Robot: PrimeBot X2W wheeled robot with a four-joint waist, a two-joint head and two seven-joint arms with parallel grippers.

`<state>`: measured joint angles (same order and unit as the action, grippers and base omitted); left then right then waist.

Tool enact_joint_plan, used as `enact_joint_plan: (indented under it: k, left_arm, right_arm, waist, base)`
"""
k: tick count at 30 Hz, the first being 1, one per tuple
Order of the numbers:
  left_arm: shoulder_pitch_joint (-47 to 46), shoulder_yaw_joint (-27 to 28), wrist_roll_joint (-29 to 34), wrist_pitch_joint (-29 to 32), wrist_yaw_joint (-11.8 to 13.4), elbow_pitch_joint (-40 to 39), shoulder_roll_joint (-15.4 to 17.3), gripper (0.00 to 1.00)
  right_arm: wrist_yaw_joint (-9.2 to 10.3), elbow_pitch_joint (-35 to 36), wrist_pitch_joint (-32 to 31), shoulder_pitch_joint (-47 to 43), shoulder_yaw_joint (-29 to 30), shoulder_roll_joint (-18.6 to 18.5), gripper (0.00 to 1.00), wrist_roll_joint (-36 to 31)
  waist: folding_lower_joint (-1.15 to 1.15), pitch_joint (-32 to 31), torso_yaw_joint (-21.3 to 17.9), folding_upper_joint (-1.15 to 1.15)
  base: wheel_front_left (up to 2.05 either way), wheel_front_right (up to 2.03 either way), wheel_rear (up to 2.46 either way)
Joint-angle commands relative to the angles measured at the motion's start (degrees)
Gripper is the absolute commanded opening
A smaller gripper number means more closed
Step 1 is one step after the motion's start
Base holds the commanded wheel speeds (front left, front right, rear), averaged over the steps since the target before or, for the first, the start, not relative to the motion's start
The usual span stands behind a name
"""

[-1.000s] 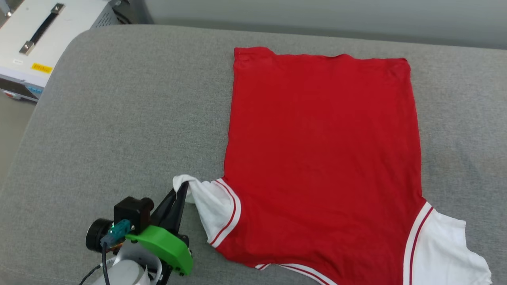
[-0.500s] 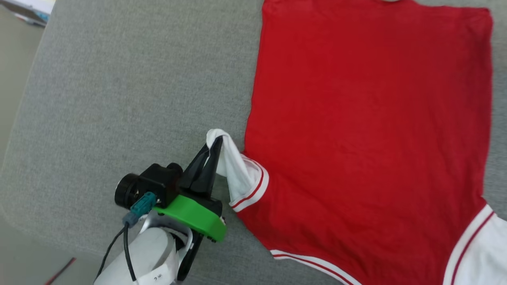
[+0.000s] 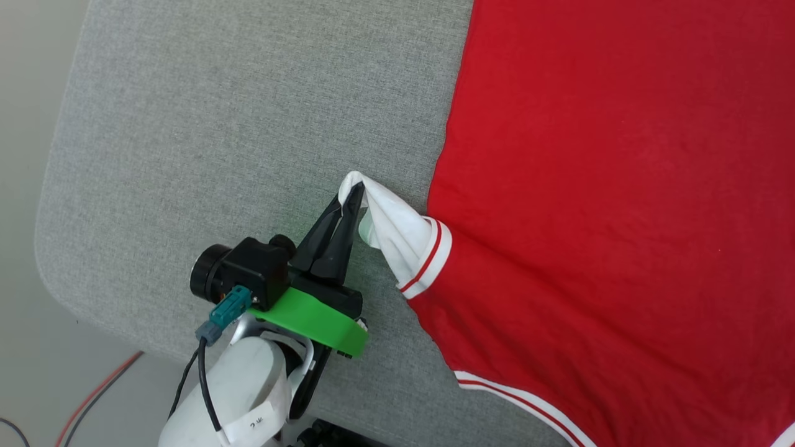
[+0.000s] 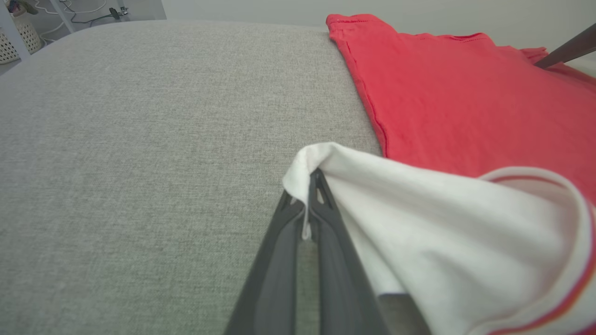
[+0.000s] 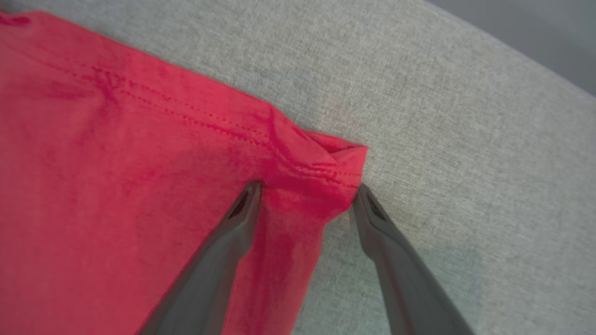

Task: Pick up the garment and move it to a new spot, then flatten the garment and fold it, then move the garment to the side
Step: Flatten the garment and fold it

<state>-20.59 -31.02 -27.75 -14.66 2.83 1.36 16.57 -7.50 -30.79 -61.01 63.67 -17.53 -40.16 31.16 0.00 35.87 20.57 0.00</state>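
Head view: the left gripper (image 3: 353, 192) comes in from seven o'clock, pale forearm low, fingers pointing to one o'clock and clamped together on the garment (image 3: 621, 186) at its white sleeve tip. The red body lies flat toward three o'clock on the grey bench (image 3: 248, 124). There's pale floor (image 3: 31, 310) at nine o'clock and cables (image 3: 102, 395) at seven.

Left wrist view: the sleeve is pinched and lifted into a peak.

Right wrist view: the right gripper (image 5: 308, 187) has its fingers apart, straddling a red hem corner at twelve o'clock.
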Motion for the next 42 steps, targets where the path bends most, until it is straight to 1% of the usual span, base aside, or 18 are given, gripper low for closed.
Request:
enact_joint_plan:
  k: [1,3,6,10,14,19,22,26,31,34,35,38,42]
  left_arm:
    - [-0.08,0.60,0.49,-0.33,-0.43,0.33,-0.46,0.00]
    - [0.29,1.21,0.78,-0.33,-0.79,0.81,-0.63,0.00]
    - [0.91,2.01,1.12,-0.33,-1.25,1.56,-0.75,0.00]
    - [2.18,2.63,1.71,-0.33,-1.64,2.77,-0.66,0.00]
    - [4.27,3.32,1.86,-0.33,-1.46,3.37,-0.16,0.00]
    - [7.69,3.86,1.58,-0.12,-0.62,3.73,1.45,0.00]
    - [9.65,4.05,1.33,0.66,0.01,3.15,2.54,0.00]
    - [12.01,4.43,0.93,1.60,0.93,2.26,3.81,0.00]
    - [14.62,4.91,0.55,2.46,2.06,1.28,5.20,0.00]
    - [15.91,4.98,0.49,2.79,2.56,0.89,5.87,0.00]
    - [17.10,5.05,0.37,3.01,3.07,0.71,6.35,0.00]
    - [17.77,5.07,0.23,3.21,3.32,0.44,6.72,0.00]
    - [18.22,4.88,0.23,3.42,3.47,0.40,7.08,0.00]
  right_arm:
    - [0.01,-2.51,-0.78,-5.06,-1.55,0.82,0.52,0.65]
    - [0.01,-2.19,0.29,-4.99,-1.26,0.50,0.00,0.91]
    - [0.01,-1.38,3.21,-3.99,-0.43,0.63,0.00,1.30]
    - [0.01,0.79,9.18,-3.07,-0.71,0.70,0.00,2.13]
    - [0.01,4.05,13.86,-5.00,-3.74,-1.70,0.00,4.49]
    - [0.01,10.09,18.76,-12.09,-7.99,-7.14,0.00,9.22]
    - [0.01,13.62,21.18,-17.49,-8.48,-10.07,0.00,12.16]
    - [0.01,17.80,24.11,-25.75,-6.75,-13.50,0.00,14.88]
    - [0.01,21.58,27.15,-38.17,-1.33,-15.39,0.00,17.13]
    - [0.01,22.94,28.26,-46.26,2.65,-15.19,0.00,17.74]
    - [0.01,23.99,28.96,-55.43,7.52,-13.57,0.00,17.81]
    - [0.01,25.16,29.24,-64.77,12.58,-10.70,0.00,17.47]
    - [0.01,26.52,28.39,-75.96,16.97,-5.66,0.00,15.35]
  waist:
    - [0.00,-0.33,-0.01,0.00]
    - [0.00,-0.99,-0.34,0.00]
    - [0.00,-2.33,-0.86,0.00]
    - [0.00,-5.45,-1.84,0.00]
    - [0.00,-9.68,-3.38,0.00]
    - [0.00,-15.27,-6.11,0.00]
    - [0.00,-17.92,-7.69,0.00]
    - [0.00,-20.84,-9.73,0.00]
    - [0.00,-23.72,-12.07,0.00]
    - [0.00,-25.00,-13.15,0.00]
    - [0.00,-26.27,-14.06,0.00]
    - [0.00,-26.89,-14.52,0.00]
    - [0.00,-27.32,-14.76,0.00]
  base:
    - [0.00,0.00,0.00]
    - [0.00,0.00,0.00]
    - [0.00,0.00,0.00]
    - [0.00,0.00,0.00]
    - [0.00,0.00,0.00]
    - [0.00,0.00,0.00]
    - [0.00,0.00,0.00]
    - [0.00,0.00,0.00]
    - [0.00,0.00,0.00]
    - [0.00,0.00,0.00]
    - [0.00,0.00,0.00]
    - [0.00,0.00,0.00]
    - [0.00,0.00,0.00]
